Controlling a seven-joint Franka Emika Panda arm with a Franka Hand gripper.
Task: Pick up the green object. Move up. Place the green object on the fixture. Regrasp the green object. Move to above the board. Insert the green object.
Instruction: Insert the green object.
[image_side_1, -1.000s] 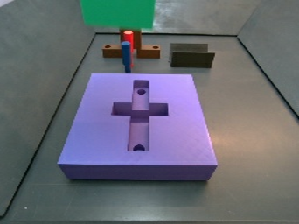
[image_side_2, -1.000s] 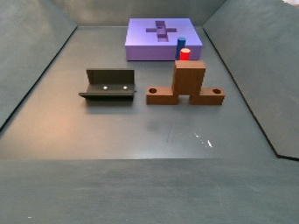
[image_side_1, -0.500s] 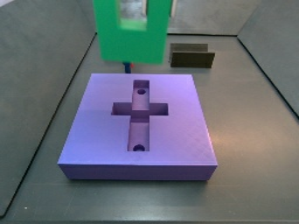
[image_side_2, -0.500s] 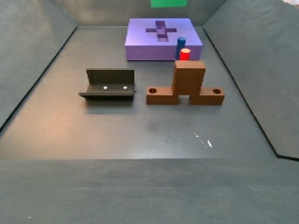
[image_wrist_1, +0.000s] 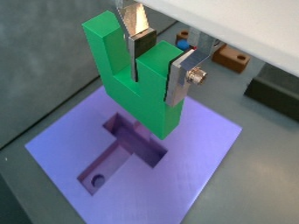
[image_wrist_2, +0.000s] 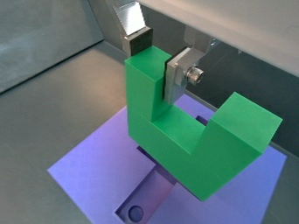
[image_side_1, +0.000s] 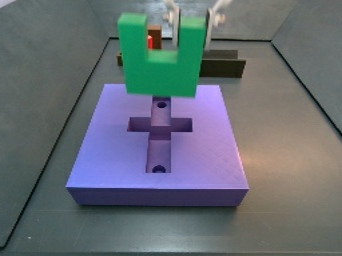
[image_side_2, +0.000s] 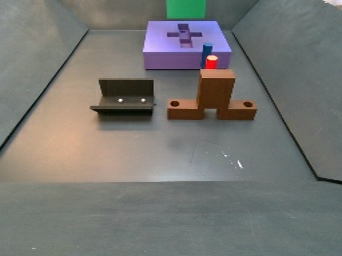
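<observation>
**Green object held over the board**

I see the pincer (image_wrist_1: 158, 54) clenched on 1 prong of the green object (image_wrist_1: 131, 80), hanging above the purple board (image_side_1: 118, 150) and its cross slot (image_side_1: 159, 125). Behind stand the fixture (image_side_2: 124, 97), an orange-brown stand (image_side_2: 214, 98) and a red peg (image_side_2: 211, 62). The floor (image_side_2: 147, 150) is dark grey, walled.

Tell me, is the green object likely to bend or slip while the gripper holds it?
Probably neither. The green object looks like thick, blocky plastic, so likely stiff. The gripper clamps one prong between flat fingers, above the board. Its smooth faces might let it swing slightly if bumped.
</observation>
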